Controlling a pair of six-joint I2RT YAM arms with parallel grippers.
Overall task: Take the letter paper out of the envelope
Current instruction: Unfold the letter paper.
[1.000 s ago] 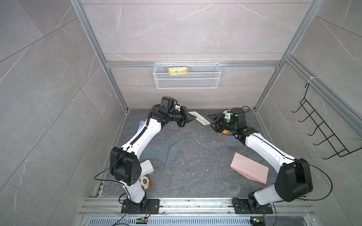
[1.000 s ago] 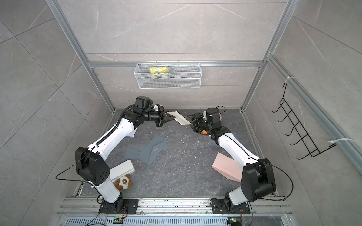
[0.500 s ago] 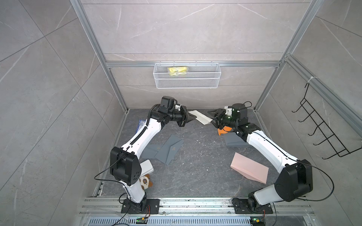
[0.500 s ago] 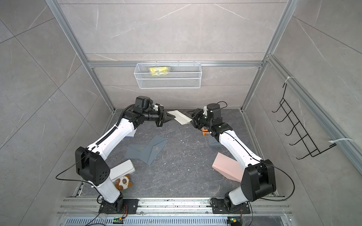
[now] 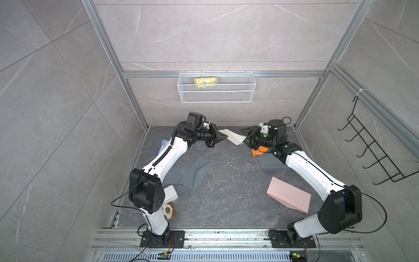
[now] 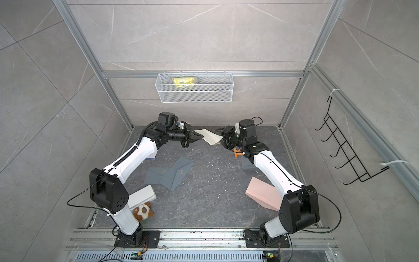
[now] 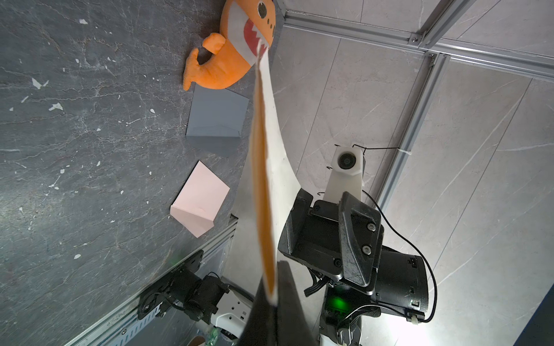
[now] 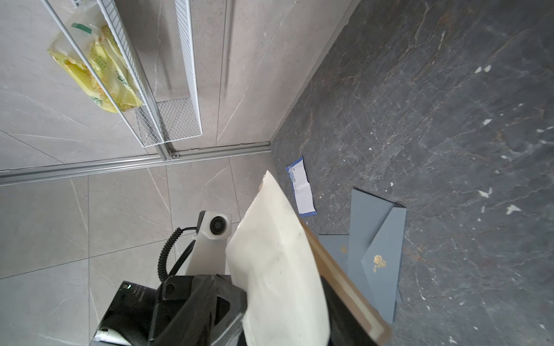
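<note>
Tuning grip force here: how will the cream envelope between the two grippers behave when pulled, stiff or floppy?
Probably floppy: the cream envelope bows in the left wrist view. Likely light, since the left gripper pinching one end holds it off the table. Its dented face in the right wrist view suggests it creases easily.

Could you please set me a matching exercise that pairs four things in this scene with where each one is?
Things:
1 yellow packet
2 cream envelope
3 orange plush toy
4 pink envelope

Places:
A on the floor beside a grey envelope
B lying alone on the floor
C in the wire basket
D clamped in the left gripper

Pairs: 1-C, 2-D, 3-A, 4-B
</note>
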